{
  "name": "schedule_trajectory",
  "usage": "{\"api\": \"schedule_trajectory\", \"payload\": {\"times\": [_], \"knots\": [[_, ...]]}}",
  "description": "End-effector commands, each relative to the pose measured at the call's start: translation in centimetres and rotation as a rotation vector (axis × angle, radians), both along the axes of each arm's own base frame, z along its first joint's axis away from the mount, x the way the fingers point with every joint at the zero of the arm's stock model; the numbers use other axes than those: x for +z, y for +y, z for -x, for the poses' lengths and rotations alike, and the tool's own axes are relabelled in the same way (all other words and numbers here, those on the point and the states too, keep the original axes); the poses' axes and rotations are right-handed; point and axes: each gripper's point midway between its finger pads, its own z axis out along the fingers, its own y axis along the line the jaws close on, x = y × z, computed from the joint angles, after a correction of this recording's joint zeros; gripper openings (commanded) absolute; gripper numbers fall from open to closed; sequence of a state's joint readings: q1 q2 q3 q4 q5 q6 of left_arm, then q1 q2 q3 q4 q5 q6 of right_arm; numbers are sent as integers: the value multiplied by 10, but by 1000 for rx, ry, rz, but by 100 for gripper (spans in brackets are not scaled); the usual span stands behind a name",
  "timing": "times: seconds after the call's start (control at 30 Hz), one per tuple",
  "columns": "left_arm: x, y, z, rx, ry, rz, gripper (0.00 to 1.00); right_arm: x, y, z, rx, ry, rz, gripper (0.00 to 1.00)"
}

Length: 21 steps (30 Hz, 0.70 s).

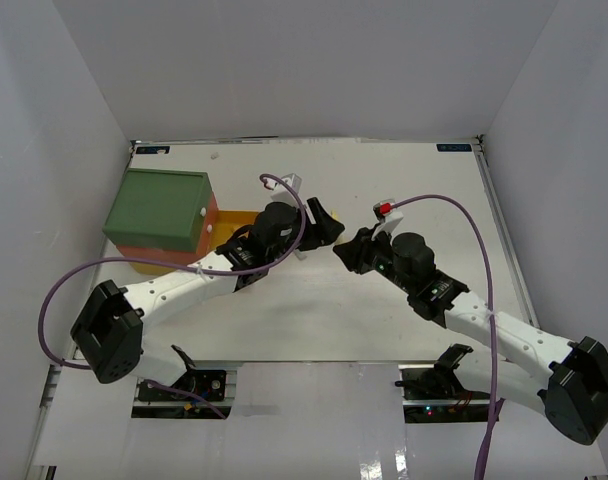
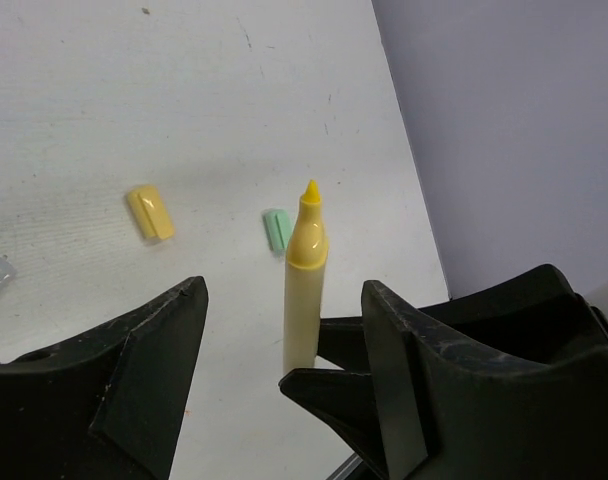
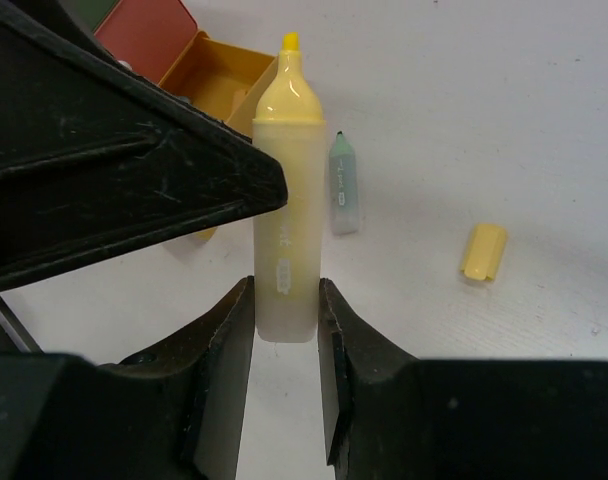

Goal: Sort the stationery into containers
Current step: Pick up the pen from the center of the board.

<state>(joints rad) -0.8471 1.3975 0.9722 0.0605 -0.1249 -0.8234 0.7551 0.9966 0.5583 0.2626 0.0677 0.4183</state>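
The right gripper clamps the uncapped yellow highlighter by its base at frame centre. The left gripper straddles it, fingers wide. The containers sit at upper left. Risk: an off-centre left closure may lever the barrel free, dropping it short of the containers.

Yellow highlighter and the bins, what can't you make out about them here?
- Top view: the highlighter cannot be seen between the left gripper and right gripper.
- Left wrist view: its lower end is behind a dark finger.
- Right wrist view: the bins are cut off by the edge and a finger; insides mostly hidden.
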Motion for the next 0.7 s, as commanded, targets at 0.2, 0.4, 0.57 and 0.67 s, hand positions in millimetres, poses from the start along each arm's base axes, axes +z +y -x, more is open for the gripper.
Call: {"api": "schedule_trajectory", "payload": {"times": [0.2,0.4,0.57,0.67], "knots": [[14,-20,3,-17,-36,52,69,27,3,-2,-19,-54,-99,13],[7,-23,8,-28,-36,43,59,29,3,-3,-28,-51,-104,13],[5,-24,9,-36,-47,42,41,26,2,-2,-32,-43,-104,13],[1,-24,11,-45,-43,39,29,28,1,-2,-35,-47,-109,14]]}}
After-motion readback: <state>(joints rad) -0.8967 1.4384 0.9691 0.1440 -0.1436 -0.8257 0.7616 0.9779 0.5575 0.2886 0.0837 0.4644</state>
